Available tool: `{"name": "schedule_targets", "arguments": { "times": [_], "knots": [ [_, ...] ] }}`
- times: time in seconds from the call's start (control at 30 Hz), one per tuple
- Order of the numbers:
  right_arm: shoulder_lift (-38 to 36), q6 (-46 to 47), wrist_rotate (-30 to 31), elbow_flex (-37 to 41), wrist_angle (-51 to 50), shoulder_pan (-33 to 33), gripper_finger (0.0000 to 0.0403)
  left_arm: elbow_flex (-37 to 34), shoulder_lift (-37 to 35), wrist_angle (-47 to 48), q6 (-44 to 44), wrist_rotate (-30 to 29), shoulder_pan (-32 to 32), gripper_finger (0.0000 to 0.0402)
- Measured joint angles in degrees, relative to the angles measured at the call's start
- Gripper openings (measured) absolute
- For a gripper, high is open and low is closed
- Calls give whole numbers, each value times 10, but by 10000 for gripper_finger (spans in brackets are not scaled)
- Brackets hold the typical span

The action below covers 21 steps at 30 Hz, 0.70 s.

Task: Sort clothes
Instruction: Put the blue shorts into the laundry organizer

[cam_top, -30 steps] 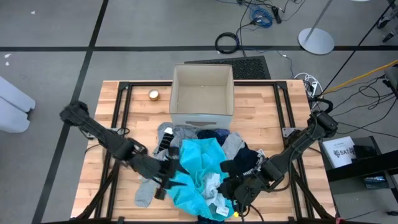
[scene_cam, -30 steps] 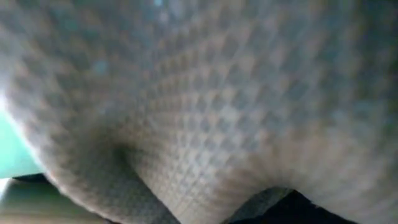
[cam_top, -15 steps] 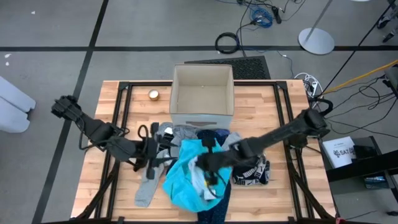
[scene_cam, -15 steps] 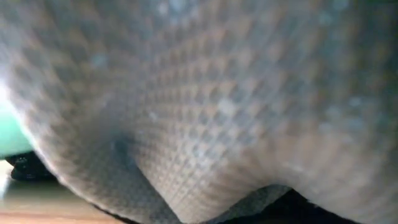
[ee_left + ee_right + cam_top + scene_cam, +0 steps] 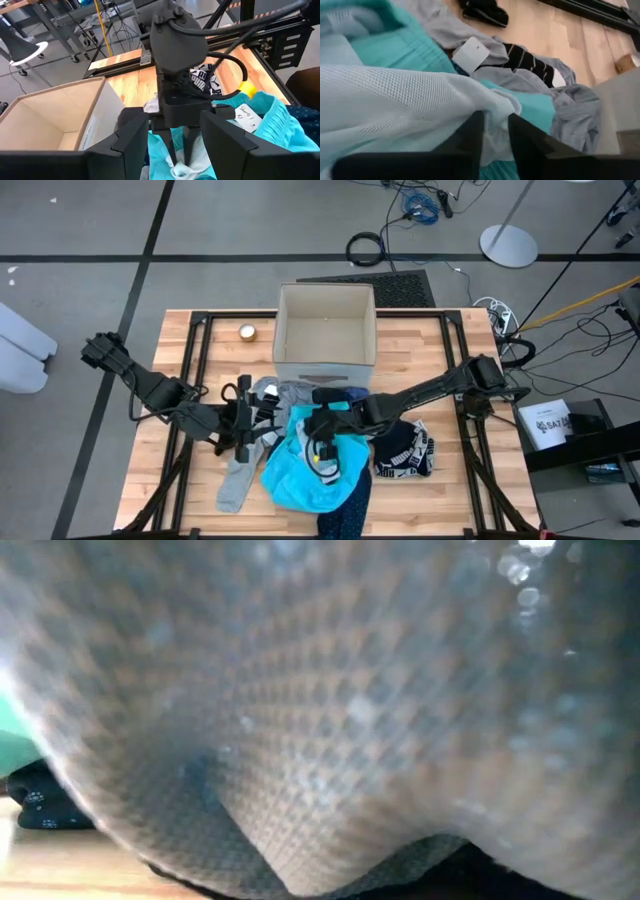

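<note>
Turquoise garment [image 5: 305,475] lies mid-desk [image 5: 452,490]; right tool [image 5: 322,448], fingers slightly open and opening, is at its pale mesh lining [image 5: 410,107]; left tool [image 5: 243,442] stands wide, empty, beside grey clothes [image 5: 300,392].

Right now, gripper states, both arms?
Left gripper: open, holding nothing, at the pile's left edge.
Right gripper: jaws slightly open and opening, at the pale mesh lining of the turquoise garment.

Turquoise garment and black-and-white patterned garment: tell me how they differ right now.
The turquoise garment is plain, bright and bunched mid-pile; the black-and-white patterned garment is dark with white markings and lies at the pile's right edge. The right end effector is on the turquoise one; nothing touches the patterned one. Both are soft fabric on the wooden table.
</note>
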State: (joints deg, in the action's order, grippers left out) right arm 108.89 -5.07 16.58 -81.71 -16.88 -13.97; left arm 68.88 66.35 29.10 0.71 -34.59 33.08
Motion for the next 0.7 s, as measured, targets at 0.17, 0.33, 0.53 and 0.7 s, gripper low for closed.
{"name": "schedule_targets", "arguments": {
  "times": [0.17,0.33,0.53,0.7],
  "knots": [
    [5,-56,0,0,-1,2,175,0,0,0,1,0,0,190],
    [5,-100,30,0,3,8,238,0,0,0,1,0,0,190],
    [22,-106,-21,0,-4,34,260,0,0,-1,-3,0,0,190],
    [75,-113,-64,-1,-4,55,257,0,0,-3,-4,0,0,190]
  ]
}}
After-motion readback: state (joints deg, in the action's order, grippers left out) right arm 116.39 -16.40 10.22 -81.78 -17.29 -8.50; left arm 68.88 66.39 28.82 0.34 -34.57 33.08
